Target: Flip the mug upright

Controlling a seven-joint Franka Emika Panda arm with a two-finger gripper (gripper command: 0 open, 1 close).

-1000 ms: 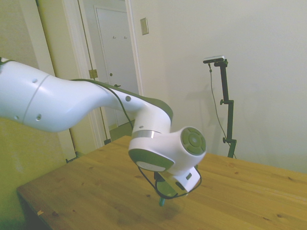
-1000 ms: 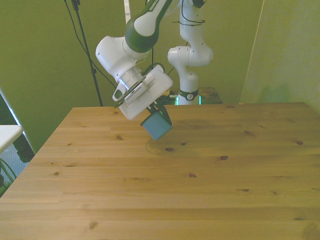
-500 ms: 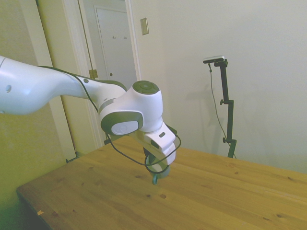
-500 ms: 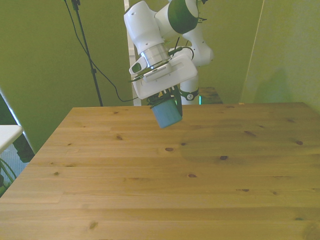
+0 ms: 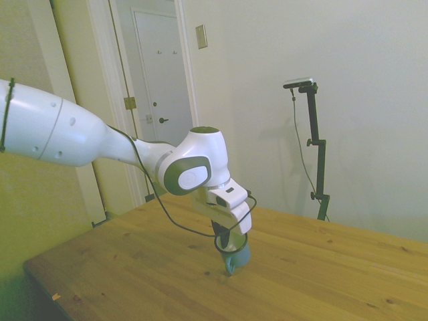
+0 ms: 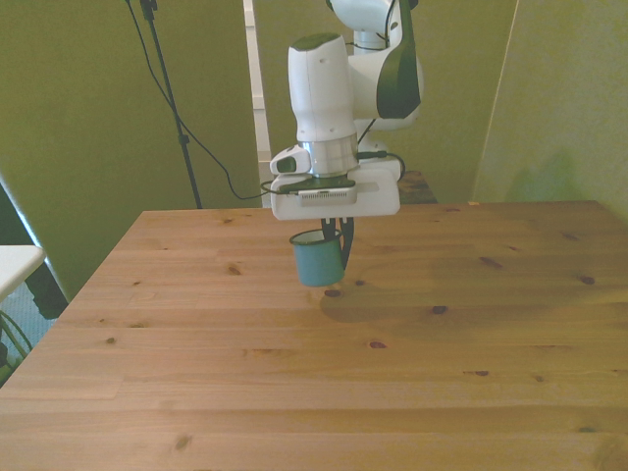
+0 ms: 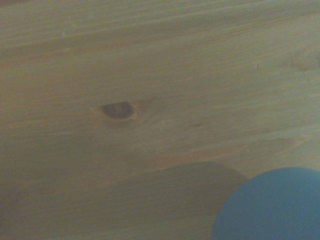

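End effector point(image 6: 332, 238) is clamped on the mug point(image 6: 316, 259), fingers pinching the rim on the front view's right side of it. Mug is upright, mouth up, dark rim and pale interior visible in the front view. It hangs directly under the wrist flange, low over the counter point(image 6: 294, 392); can't tell from either view whether the base is touching the wood or just above it. Position: toward the far part of the counter, a bit to the front view's left of centre, just beside a dark knot in the wood point(image 6: 333, 292). In the side view the mug point(image 5: 234, 257) shows teal below the cable loop. Wrist view is blurry: teal curve of the mug point(image 7: 270, 207), the knot point(image 7: 118, 110), bare planks.
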